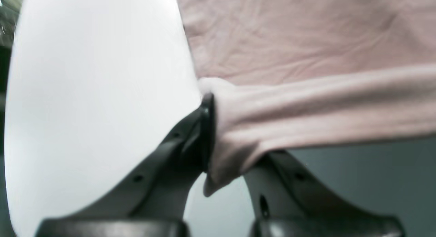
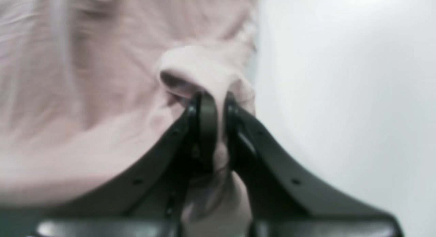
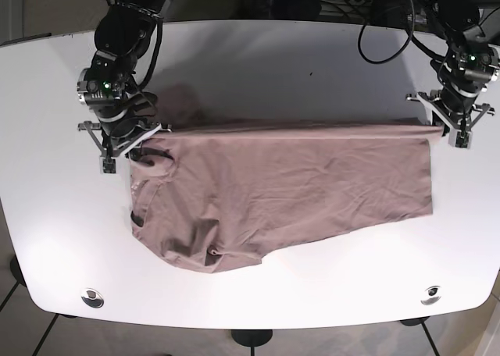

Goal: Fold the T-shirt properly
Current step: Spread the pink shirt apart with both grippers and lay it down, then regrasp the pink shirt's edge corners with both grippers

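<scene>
A big white worktop [image 3: 258,67] with rounded corners fills the base view, with dark cables bunched along its top edge. A dusty pink T-shirt [image 3: 289,188] lies across the middle of it, stretched from left to right, with its top edge pulled into a straight line. The left gripper [image 3: 457,133] is at the upper right of the base view, and its jaws are clamped on the shirt's corner there; in the left wrist view a roll of cloth [image 1: 306,107] is pinched between them. The right gripper [image 3: 125,141] is at the upper left, and its jaws are clamped on a bunch of cloth too. I think the shirt could slip out of one side if the arms pull too hard or move at different speeds. Then the fold would come out crooked. The lower left part of the shirt is already wrinkly and lumpy, so it may fold messily. I can see no words, labels or brand marks anywhere.
</scene>
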